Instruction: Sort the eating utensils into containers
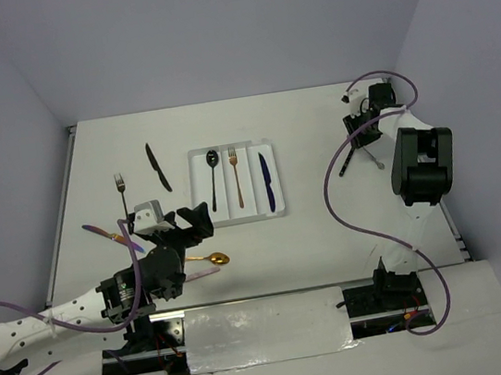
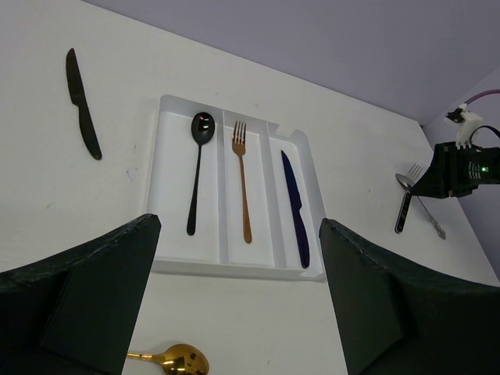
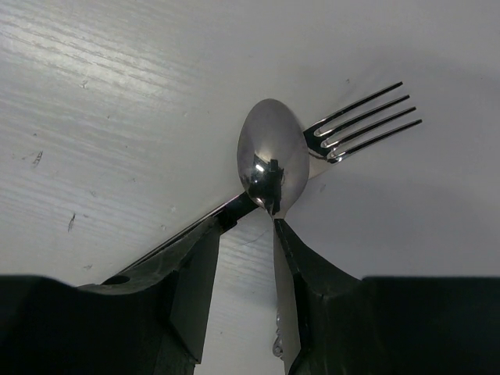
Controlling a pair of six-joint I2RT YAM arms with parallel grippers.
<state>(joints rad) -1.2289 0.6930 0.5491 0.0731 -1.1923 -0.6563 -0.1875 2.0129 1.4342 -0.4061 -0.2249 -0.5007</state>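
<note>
Three utensils are lying in the tray [image 1: 204, 213], one per compartment: black spoon [image 1: 214, 183] left, copper fork [image 1: 236, 180] middle, blue knife [image 1: 268, 183] right. Sorting is partly done. The step in hand appears to be the pickup of the silver spoon [image 3: 271, 160] at the far right of the table.

The right gripper [image 3: 246, 230] is standing partly open, its fingers straddling the spoon's handle just behind the bowl. A gap is showing on the left side, so no clamp is confirmed. The left gripper [image 2: 238, 234] is hovering wide open and empty near the tray's near edge.

The next move is likely calling for closing on the spoon handle alone. The right fork [image 3: 363, 121] is crossing under the bowl and could drag along. A lengthwise drop beside the black spoon should follow.

The right wrist view is showing the spoon overlapping the fork; whether they are touching cannot be told. The left wrist view is showing the tray contents most clearly. Only the top view is showing the left fork [image 1: 121, 192] and purple piece [image 1: 106, 232], lying loose like the black knife [image 1: 158, 167] and gold spoon [image 1: 212, 259].
</note>
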